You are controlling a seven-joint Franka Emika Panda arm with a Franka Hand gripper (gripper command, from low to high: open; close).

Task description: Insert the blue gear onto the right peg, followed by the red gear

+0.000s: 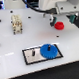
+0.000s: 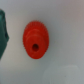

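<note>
Already the blue gear [image 1: 49, 50] sits on the white plate [image 1: 32, 58] with the black border, over the plate's end toward the exterior view's right, so the first half of the task looks done, with the dark tip of the right peg showing up through the gear's hub. A second thin dark pin [image 1: 34, 52] stands bare on the plate toward the exterior view's left. What remains is the red gear [image 1: 59, 25], which lies flat on the white desk [image 1: 12, 46], well apart from the plate, farther from the camera and toward the exterior view's right. The hand [image 1: 54, 18] hangs just above and slightly to the exterior view's right of it, not yet around it. In the wrist view the red gear [image 2: 36, 40] fills the middle of the picture, hub hole facing up, with one dark finger [image 2: 3, 32] showing at the edge beside it and clear of it; the other finger is out of sight, so I cannot tell how far the hand is spread. As the gear is round it has no long axis to align with; the relation that matters is the small sideways offset, and my judgement is that the hand must centre over the hub before it descends.
</note>
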